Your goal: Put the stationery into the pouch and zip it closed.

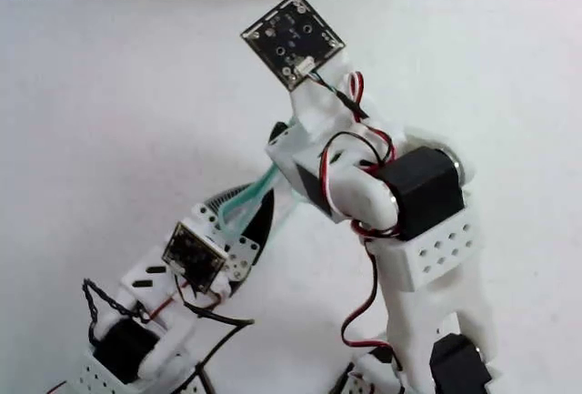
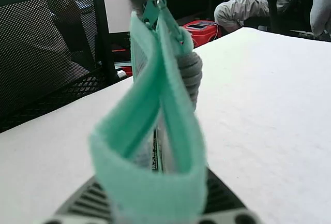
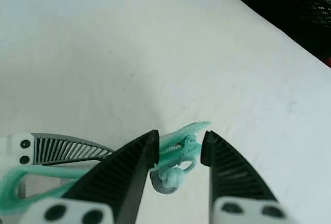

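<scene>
Over the tabletop's [image 1: 109,94] middle, the left pincer [image 1: 241,218] clamps the pouch [image 1: 257,189]. The right pincer [image 3: 180,138], arm arched over, stands apart astride the zip pull [image 3: 166,180].

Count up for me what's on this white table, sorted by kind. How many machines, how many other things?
Mint-green fabric pouch: 1
Small grey ball on its zipper pull: 1
White plastic robot arms: 2 (left gripper holds the pouch, right gripper sits open around the zipper end)
Total: 4
</scene>
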Robot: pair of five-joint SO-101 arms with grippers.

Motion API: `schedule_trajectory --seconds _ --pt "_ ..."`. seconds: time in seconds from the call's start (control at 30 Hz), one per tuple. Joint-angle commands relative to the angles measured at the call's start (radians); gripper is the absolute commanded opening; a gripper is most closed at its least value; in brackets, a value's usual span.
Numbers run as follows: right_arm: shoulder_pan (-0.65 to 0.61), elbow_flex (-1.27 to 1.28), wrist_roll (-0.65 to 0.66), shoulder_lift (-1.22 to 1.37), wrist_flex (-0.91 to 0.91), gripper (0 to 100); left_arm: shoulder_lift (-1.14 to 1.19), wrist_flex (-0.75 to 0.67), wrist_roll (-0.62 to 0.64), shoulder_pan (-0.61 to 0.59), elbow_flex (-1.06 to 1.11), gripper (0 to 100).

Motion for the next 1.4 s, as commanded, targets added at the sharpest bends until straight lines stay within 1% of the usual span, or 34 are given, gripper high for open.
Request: schedule_trajectory --seconds 0.0,0.13,0.3,0.37,0.47,0.57,0.63,0.73,0.8,0.93,1.1,1.23,1.33,1.37 --pt "0.004 0.038 0.009 -0.027 0.004 11.8 0.004 -0.012 -0.018 -0.012 0.003 2" --pt "0.005 0.069 0.011 -0.028 0.002 11.2 0.004 -0.012 -0.018 -0.012 0.003 2" --pt "0.005 0.069 0.011 -0.035 0.001 2.1 0.004 -0.012 -0.018 -0.012 0.003 2" --pt "0.007 0.069 0.012 -0.036 0.002 1.8 0.004 -0.012 -0.018 -0.012 0.005 2" --pt "0.033 0.068 0.052 -0.038 0.002 2.3 0.004 -0.012 -0.018 -0.012 0.005 2" --pt "0.064 0.068 0.060 -0.038 0.004 2.6 0.004 -0.012 -0.018 -0.012 0.005 2" --pt "0.068 0.068 0.060 -0.038 0.004 4.5 0.004 -0.012 -0.018 -0.012 0.005 2" --pt "0.068 0.068 0.055 -0.054 0.004 13.0 0.004 -0.012 -0.018 -0.012 0.005 2" --pt "0.062 0.068 0.055 -0.096 0.004 16.3 0.004 -0.012 -0.018 -0.012 0.005 2" --pt "0.062 0.080 0.055 -0.163 0.004 16.3 0.004 -0.012 -0.018 -0.012 0.005 2" --pt "0.061 0.146 0.055 -0.166 0.004 16.6 0.004 -0.012 -0.018 -0.012 0.005 2" --pt "0.061 0.147 0.051 -0.173 0.004 17.0 0.004 -0.012 -0.018 -0.013 0.005 2" --pt "0.061 0.147 -0.017 -0.162 -0.001 22.9 0.004 -0.012 -0.018 -0.013 0.005 2" --pt "0.059 0.147 -0.021 -0.162 -0.007 23.5 0.004 -0.012 -0.018 -0.013 0.005 2"
